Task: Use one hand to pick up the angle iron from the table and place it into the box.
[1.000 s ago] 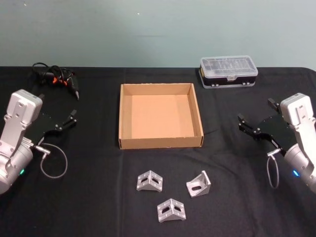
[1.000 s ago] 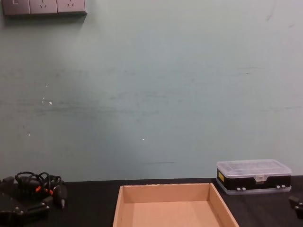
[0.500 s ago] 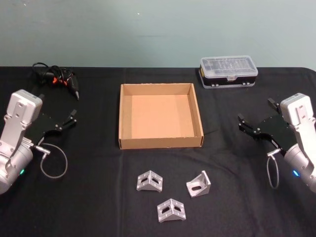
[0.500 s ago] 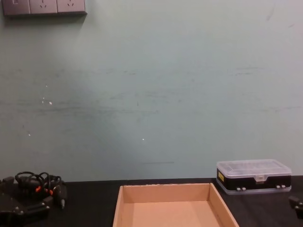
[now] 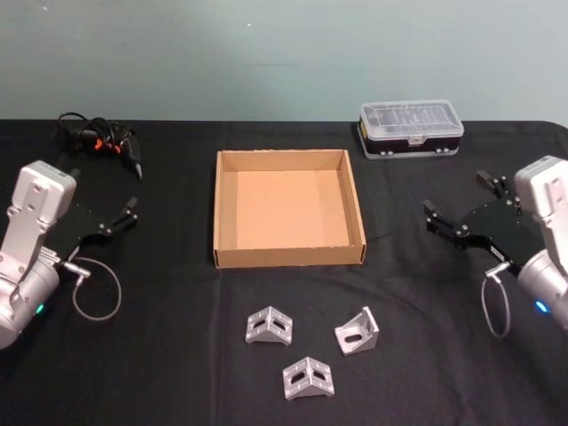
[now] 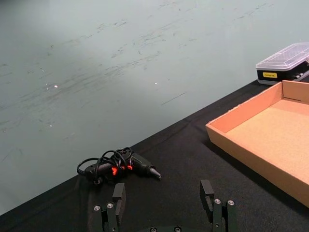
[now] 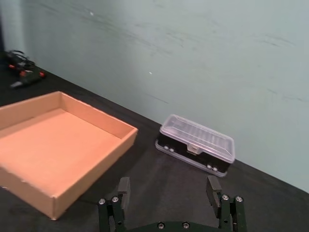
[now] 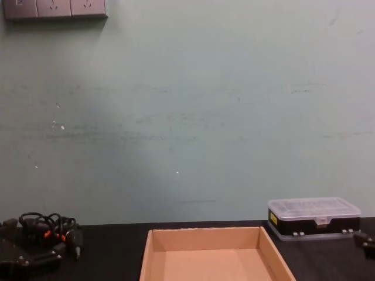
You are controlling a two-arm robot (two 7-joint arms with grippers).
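Three silver angle irons lie on the black table near its front: one at the left, one at the right, one nearest me. Behind them stands the brown cardboard box, with nothing in it. My right gripper hangs open to the right of the box, well away from the irons. My left gripper hangs open at the table's left side.
A clear-lidded plastic case sits at the back right. A black tool with orange marks and a coiled cord lies at the back left. A thin cable loop hangs by the left arm.
My right gripper has risen and shifted a little toward the back of the table. The left arm, the box and the angle irons have stayed put.
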